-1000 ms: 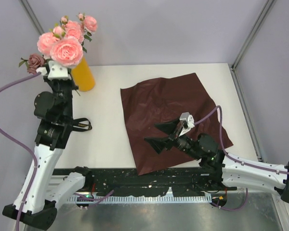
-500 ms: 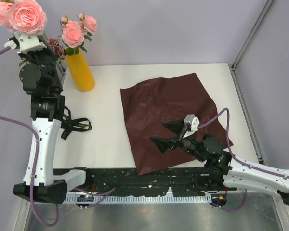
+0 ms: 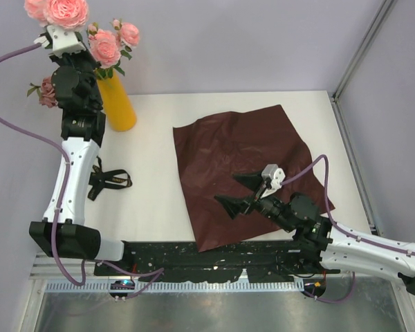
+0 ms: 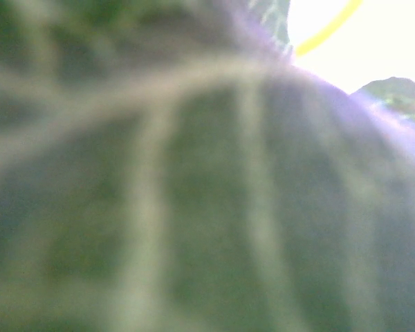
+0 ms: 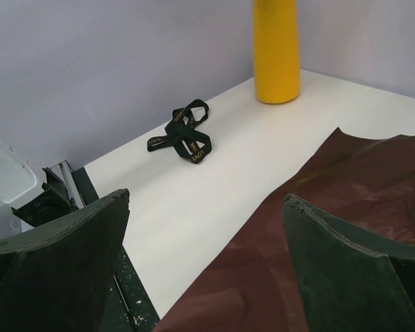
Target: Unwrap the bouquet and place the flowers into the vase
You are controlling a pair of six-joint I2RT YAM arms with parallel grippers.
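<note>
White table [image 3: 152, 200] holds the paper [image 3: 242, 138] spread flat and the ribbon [image 3: 109, 181] loose at left, so unwrapping looks done. Some flowers [image 3: 107, 45] stand in the vase [image 3: 117, 104], upper left. The left gripper [image 3: 55, 24], at the frame's top left, clenches more roses [image 3: 63, 10], not yet in, while the right gripper [image 3: 238, 192] gapes over the paper.

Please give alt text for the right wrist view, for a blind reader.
The open right gripper hovers over a white table, dark red paper at right; beyond are a black ribbon and a yellow vase.
</note>
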